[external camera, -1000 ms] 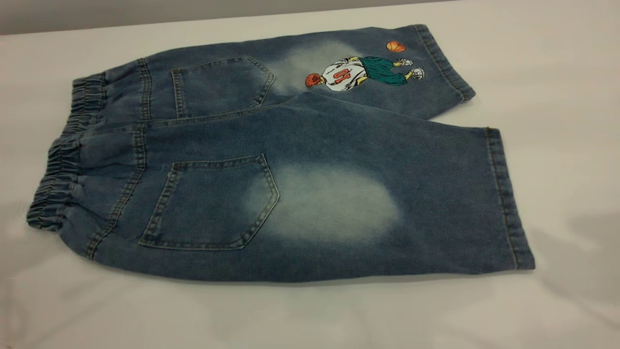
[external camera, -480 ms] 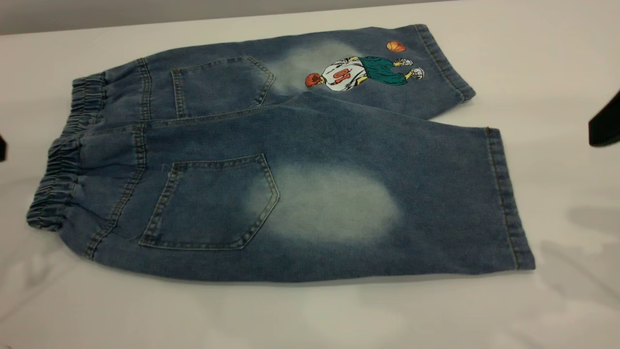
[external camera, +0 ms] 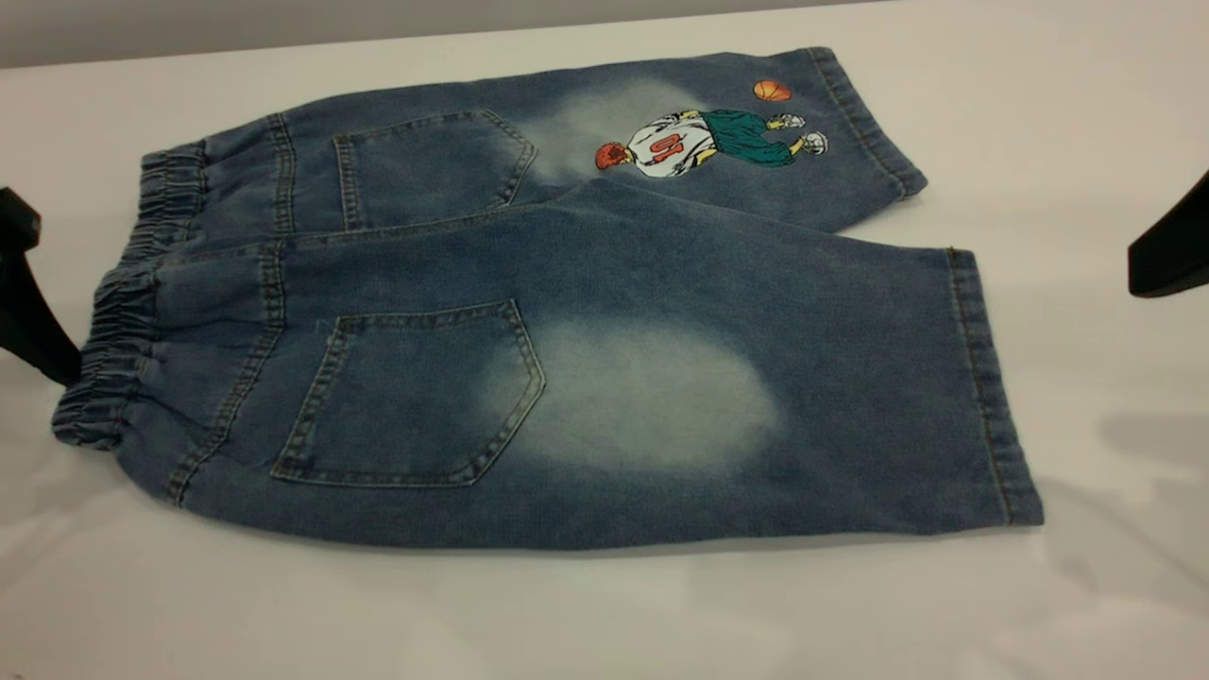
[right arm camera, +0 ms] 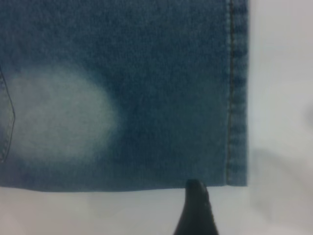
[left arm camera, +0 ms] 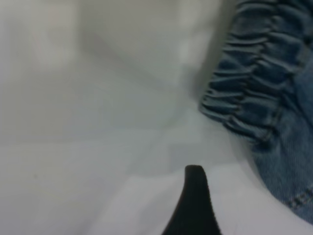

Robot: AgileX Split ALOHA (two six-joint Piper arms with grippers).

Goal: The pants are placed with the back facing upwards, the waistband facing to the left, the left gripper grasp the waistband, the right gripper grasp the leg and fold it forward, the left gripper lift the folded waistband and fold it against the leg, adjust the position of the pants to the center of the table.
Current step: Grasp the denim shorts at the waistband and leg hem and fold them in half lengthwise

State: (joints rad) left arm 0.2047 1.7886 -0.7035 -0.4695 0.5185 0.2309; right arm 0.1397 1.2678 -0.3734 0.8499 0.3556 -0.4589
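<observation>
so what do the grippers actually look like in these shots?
Little shows. The left gripper is a matte black angular piece at the exterior view's left edge; the right gripper is a flat black wedge at its right edge. Each wrist view shows one tapered black fingertip with a rounded end. No cables, labels or markings visible.

Gathered blue denim waistband (left arm camera: 247, 105) lies on the pale tabletop (left arm camera: 98, 122). One black claw (left arm camera: 193, 205) tip is visible near the band, apart from it. Flat denim with stitching adjoins the waistband.
</observation>
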